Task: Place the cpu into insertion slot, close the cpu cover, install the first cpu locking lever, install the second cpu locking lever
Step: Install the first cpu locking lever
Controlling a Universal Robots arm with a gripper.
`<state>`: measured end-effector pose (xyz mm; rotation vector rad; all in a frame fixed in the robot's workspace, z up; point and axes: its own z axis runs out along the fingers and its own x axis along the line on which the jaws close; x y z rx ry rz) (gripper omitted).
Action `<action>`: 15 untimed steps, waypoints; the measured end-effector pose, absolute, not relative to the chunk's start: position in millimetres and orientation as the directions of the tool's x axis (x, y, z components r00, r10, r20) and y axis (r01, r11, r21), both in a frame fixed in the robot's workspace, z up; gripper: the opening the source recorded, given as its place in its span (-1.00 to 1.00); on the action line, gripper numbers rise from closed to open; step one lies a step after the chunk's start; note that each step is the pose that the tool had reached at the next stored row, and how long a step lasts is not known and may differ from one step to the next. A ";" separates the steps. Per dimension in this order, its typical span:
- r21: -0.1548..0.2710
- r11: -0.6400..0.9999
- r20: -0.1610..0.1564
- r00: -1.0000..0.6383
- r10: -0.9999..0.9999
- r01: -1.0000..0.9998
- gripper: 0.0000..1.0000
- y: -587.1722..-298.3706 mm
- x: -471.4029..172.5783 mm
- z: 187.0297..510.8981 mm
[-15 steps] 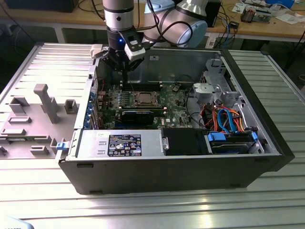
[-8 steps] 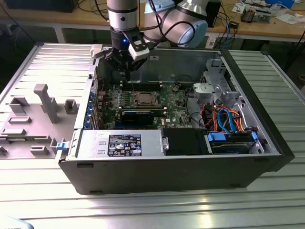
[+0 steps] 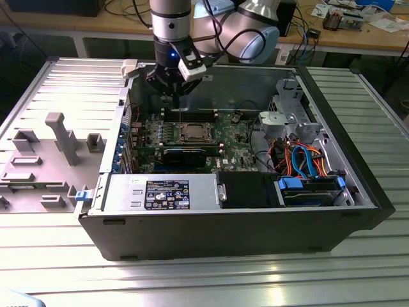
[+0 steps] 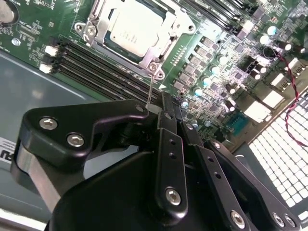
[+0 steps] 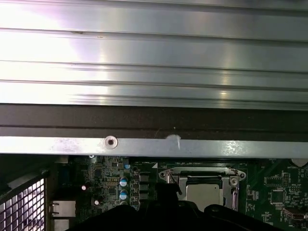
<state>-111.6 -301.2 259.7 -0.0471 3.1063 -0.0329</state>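
cpu (image 4: 130, 29) in insertion slot (image 4: 89, 31) | cpu cover (image 4: 164, 41) on top | gripper (image 3: 172, 100) at slot's 11 o'clock, exterior view | memory slots (image 4: 106, 67) beside slot

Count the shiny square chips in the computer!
1: the cpu on the green board, framed by the cpu cover, beside the lever the gripper pinches. Others may be hidden.

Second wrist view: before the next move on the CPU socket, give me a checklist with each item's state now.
1. cpu seated in the insertion slot: ok.
2. cpu cover down over the cpu: ok.
3. locking lever latched: not ok, it stands raised from the socket corner.
4. gripper at the lever's tip: ok.
5. Grip on the lever secure: cannot tell.
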 end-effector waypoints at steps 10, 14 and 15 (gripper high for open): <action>-0.021 0.999 -0.034 -0.999 -0.031 -0.030 -0.79 -301.2 -106.7 259.7; -0.021 0.999 -0.034 -0.999 -0.031 -0.030 -0.79 -301.2 -105.8 259.6; -0.021 0.999 -0.034 -0.999 -0.031 -0.030 -0.79 -301.2 -105.6 259.6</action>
